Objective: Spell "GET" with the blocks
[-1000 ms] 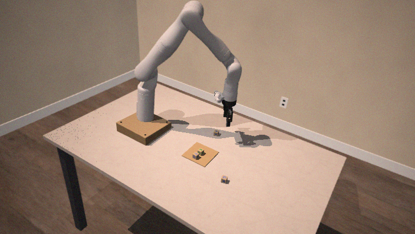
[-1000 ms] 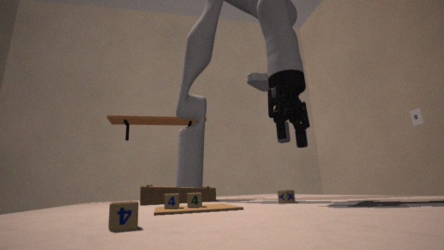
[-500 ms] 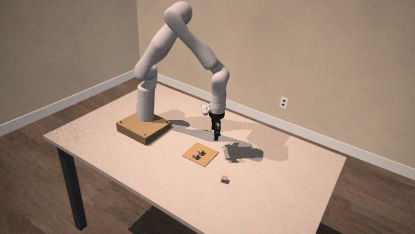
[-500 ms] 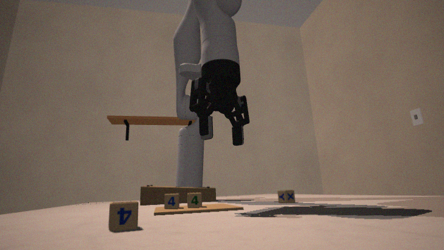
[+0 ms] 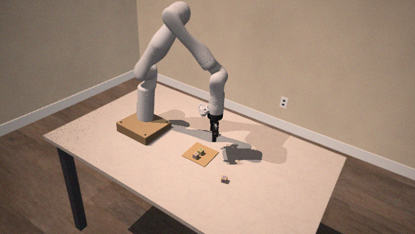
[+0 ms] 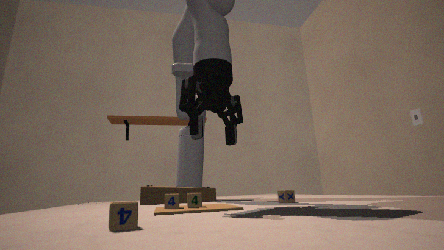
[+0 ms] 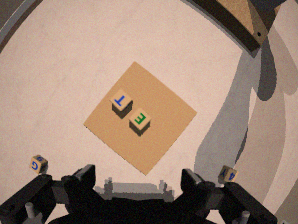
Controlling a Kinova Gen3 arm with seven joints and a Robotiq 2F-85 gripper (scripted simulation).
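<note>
A tan mat (image 5: 199,156) lies on the table, and it also shows in the wrist view (image 7: 141,117). Two blocks stand side by side on it, one with a blue T on top (image 7: 121,102) and one with a green E on top (image 7: 140,120). A loose block (image 5: 224,179) lies off the mat towards the table's front, and shows at the wrist view's left edge (image 7: 39,163). Another loose block (image 6: 286,196) lies off the mat on the other side, beside my right finger in the wrist view (image 7: 228,175). My gripper (image 6: 213,135) is open and empty, well above the table just beyond the mat.
The arm's wooden base plate (image 5: 143,128) stands on the table behind the mat. A small wooden shelf (image 6: 146,120) hangs on the wall behind the arm. The arm's dark shadow (image 5: 240,153) falls to the right of the mat.
</note>
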